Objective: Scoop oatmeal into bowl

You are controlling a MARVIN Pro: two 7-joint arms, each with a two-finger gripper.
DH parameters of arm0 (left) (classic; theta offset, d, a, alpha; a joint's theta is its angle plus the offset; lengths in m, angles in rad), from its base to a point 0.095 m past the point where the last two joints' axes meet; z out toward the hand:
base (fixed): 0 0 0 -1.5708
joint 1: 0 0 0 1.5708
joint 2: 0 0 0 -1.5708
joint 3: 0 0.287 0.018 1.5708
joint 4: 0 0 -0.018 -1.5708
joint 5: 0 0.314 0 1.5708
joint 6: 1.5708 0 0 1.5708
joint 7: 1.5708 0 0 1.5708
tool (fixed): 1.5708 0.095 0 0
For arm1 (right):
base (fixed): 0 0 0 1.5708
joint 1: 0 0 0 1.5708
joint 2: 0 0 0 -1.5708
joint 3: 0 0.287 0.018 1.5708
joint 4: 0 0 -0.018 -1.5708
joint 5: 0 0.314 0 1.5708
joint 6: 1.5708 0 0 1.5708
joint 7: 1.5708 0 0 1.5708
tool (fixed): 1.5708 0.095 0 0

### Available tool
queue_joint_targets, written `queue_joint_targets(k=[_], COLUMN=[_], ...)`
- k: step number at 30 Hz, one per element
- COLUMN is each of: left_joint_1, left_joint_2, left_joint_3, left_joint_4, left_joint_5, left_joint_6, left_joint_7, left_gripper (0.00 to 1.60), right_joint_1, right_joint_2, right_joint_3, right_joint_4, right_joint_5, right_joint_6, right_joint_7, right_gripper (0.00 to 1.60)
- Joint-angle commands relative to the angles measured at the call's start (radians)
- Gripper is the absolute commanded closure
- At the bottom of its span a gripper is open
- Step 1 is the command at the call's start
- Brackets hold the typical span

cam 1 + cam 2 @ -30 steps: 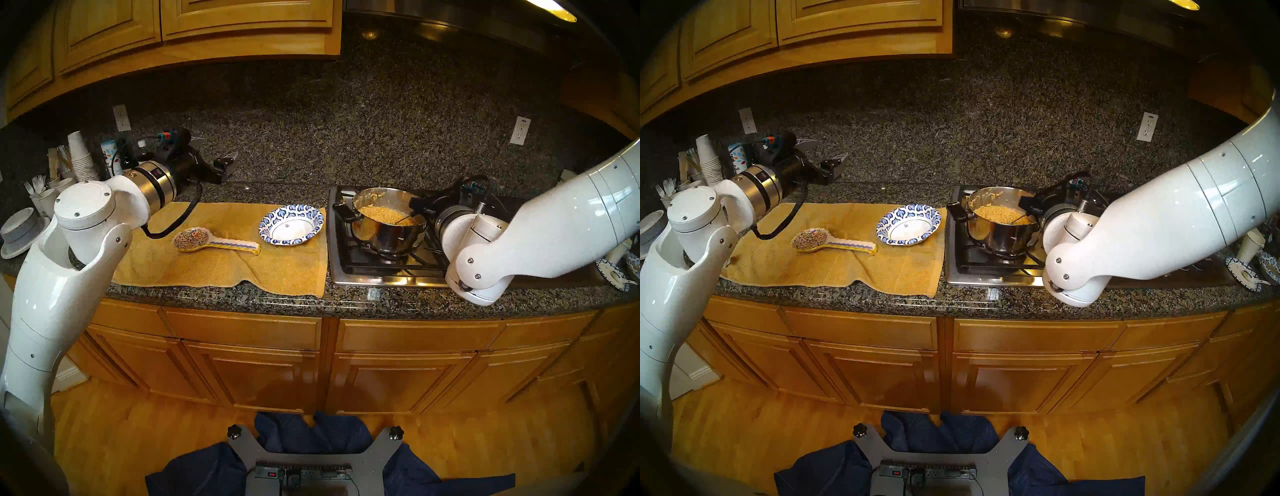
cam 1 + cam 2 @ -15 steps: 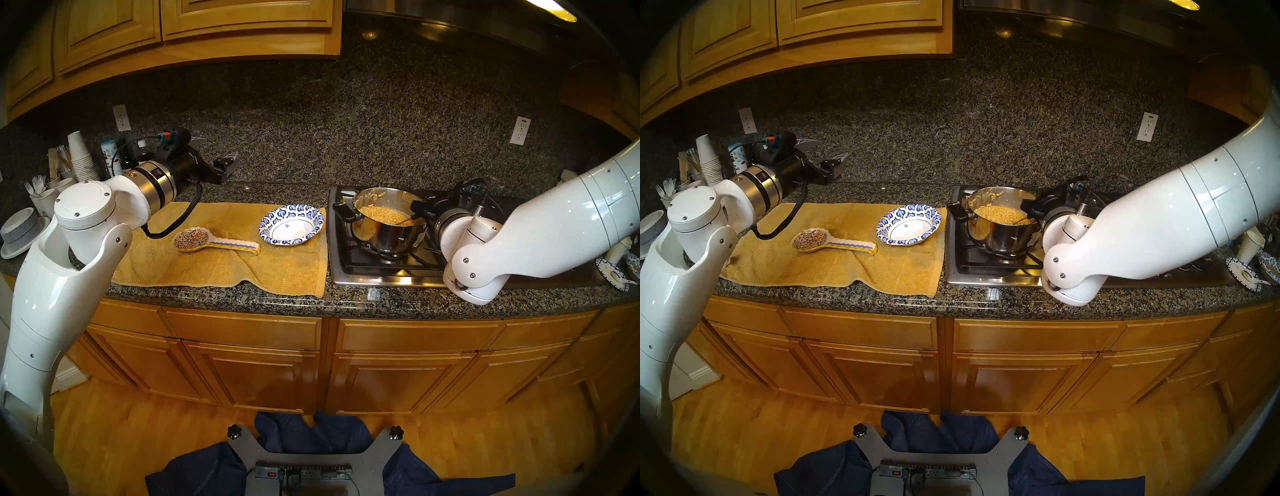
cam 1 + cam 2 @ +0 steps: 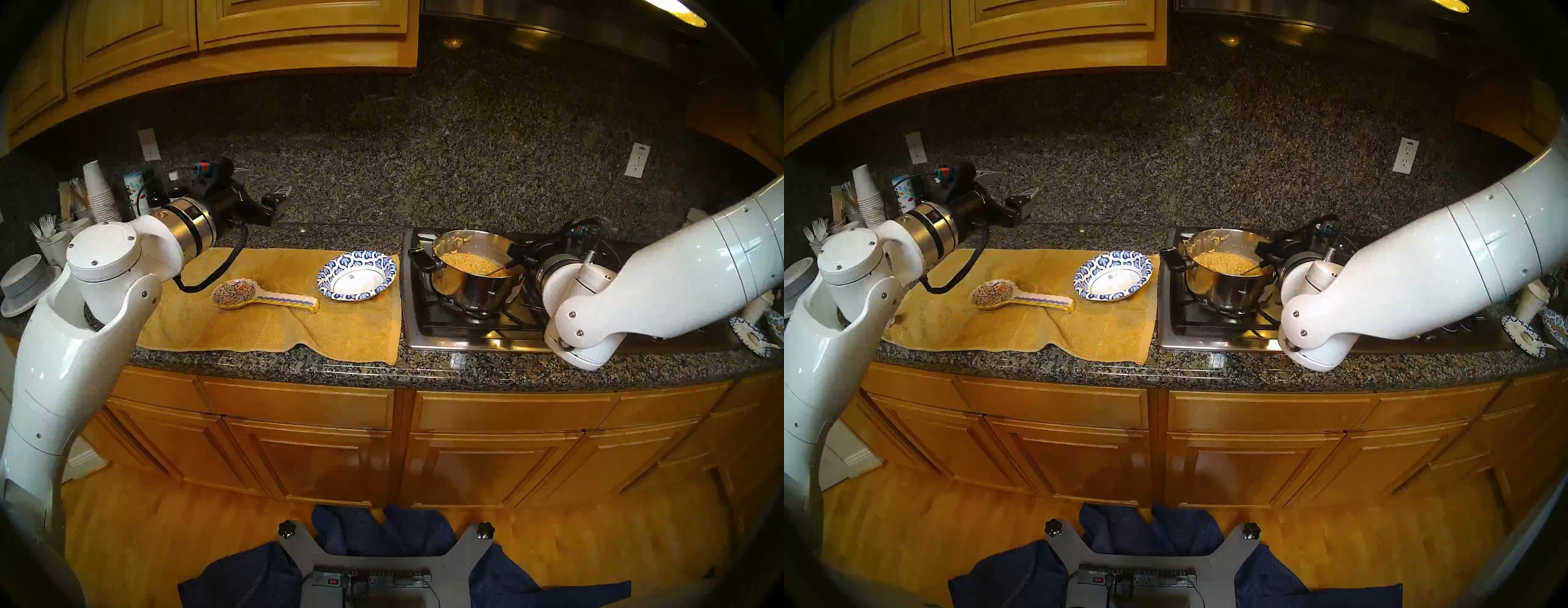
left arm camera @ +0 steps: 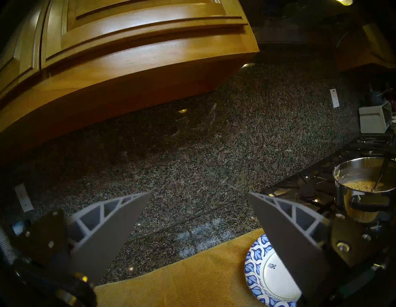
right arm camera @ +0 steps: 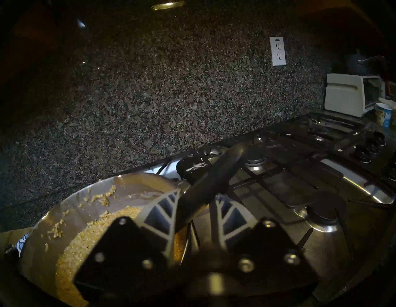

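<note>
The oatmeal (image 3: 474,263) sits right of centre in the head view, a tan, lumpy mass filling the lower part of the steel pot (image 3: 475,293) on the stove (image 3: 445,335); smears cling to the pot's inner wall. It looks thick and sticky, so it should hold on a spoon but release slowly, and it cannot be gripped itself: the place to take hold is the dark handle of the utensil (image 5: 210,182), whose thin metal shaft (image 3: 496,269) dips into the porridge. In the right wrist view that handle runs up between the fingers of the right gripper (image 5: 196,197); the fingers flank it closely, yet whether they pinch it firmly I cannot tell. The bowl (image 3: 357,276), light and probably paper, rests empty just left of the stove on the yellow towel (image 3: 254,331), easily nudged. Further left lies a painted spoon rest (image 3: 263,297). At upper left the left gripper (image 3: 265,184) hangs over the counter, jaws spread wide, empty.
</note>
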Motion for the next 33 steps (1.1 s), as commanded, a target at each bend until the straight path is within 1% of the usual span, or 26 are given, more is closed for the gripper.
queue_joint_targets(k=[1,2,3,4,5,6,7,11,19,22,29,33], left_joint_1=[-0.029,-0.029,-0.029,-0.029,-0.029,-0.029,-0.029,-0.029,-0.029,-0.029,-0.029,-0.029], left_joint_2=[0.001,0.002,0.002,0.002,0.002,0.003,0.003,0.004,0.005,0.006,0.007,0.008], left_joint_3=[-0.019,-0.019,-0.019,-0.018,-0.018,-0.018,-0.018,-0.018,-0.017,-0.017,-0.016,-0.015], left_joint_4=[-0.018,-0.018,-0.018,-0.018,-0.018,-0.018,-0.018,-0.018,-0.018,-0.018,-0.017,-0.017], left_joint_5=[0.002,0.001,0.001,0.001,0.001,0.001,0.0,0.0,-0.002,-0.002,-0.003,-0.004], left_joint_6=[-0.019,-0.019,-0.019,-0.019,-0.02,-0.02,-0.02,-0.021,-0.024,-0.025,-0.029,-0.03], left_joint_7=[0.0,0.0,0.0,0.0,0.0,0.001,0.001,0.002,0.003,0.003,0.003,0.004], left_gripper=[0.0,0.0,0.0,0.0,0.0,0.0,0.0,0.0,0.0,0.0,0.0,0.0], right_joint_1=[0.024,0.023,0.023,0.021,0.021,0.02,0.02,0.014,-0.005,-0.017,-0.056,-0.093], right_joint_2=[0.015,0.014,0.017,0.016,0.018,0.022,0.028,0.034,0.0,-0.016,0.01,0.051], right_joint_3=[0.002,0.005,0.0,0.005,0.004,0.009,0.009,0.018,0.053,0.054,0.069,0.097], right_joint_4=[0.012,0.011,0.01,0.009,0.008,0.006,0.004,-0.003,-0.003,0.005,0.03,0.041], right_joint_5=[-0.003,-0.008,-0.002,-0.01,-0.01,-0.017,-0.016,-0.041,-0.111,-0.144,-0.206,-0.219], right_joint_6=[-0.002,-0.002,-0.002,-0.002,-0.002,-0.002,-0.002,-0.002,-0.002,-0.002,-0.002,-0.002], right_joint_7=[-0.106,-0.117,-0.092,-0.112,-0.102,-0.111,-0.096,-0.092,-0.066,-0.062,-0.066,-0.062], right_gripper=[1.6,1.6,1.6,1.6,1.6,1.6,1.6,1.6,1.6,1.6,1.6,1.6])
